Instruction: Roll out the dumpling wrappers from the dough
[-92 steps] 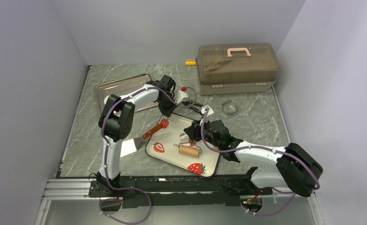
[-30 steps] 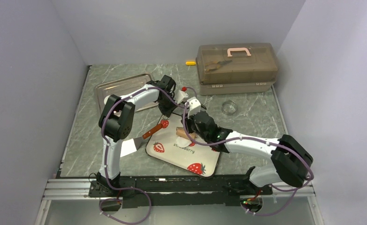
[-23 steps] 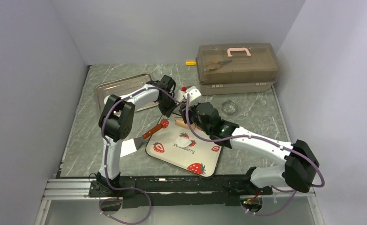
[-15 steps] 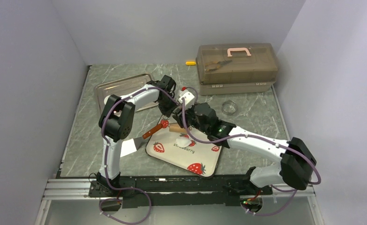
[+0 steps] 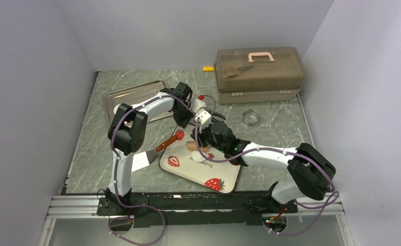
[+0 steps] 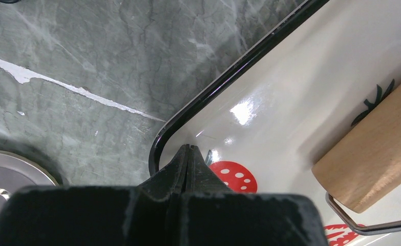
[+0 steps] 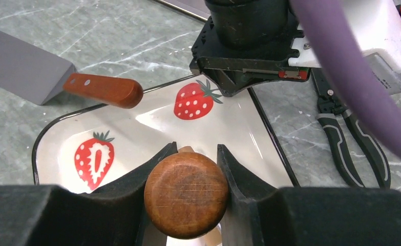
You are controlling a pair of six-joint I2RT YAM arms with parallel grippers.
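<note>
Right gripper (image 7: 196, 149) clamping wooden roller handle (image 7: 186, 193) at lower centre, left gripper (image 6: 187, 154) closed, tips over strawberry plate (image 6: 290, 97) corner

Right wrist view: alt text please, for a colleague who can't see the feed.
The right gripper clamps the round wooden end of the roller over the strawberry plate. The shut left gripper sits at the plate's far rim; a wooden-handled spatula lies left, black-handled pliers right.

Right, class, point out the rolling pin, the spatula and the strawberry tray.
rolling pin (image 6: 375, 151): left wrist view, wooden barrel.
spatula (image 7: 102, 89): right wrist view, wooden handle.
strawberry tray (image 7: 139, 125): right wrist view, bare white floor.
</note>
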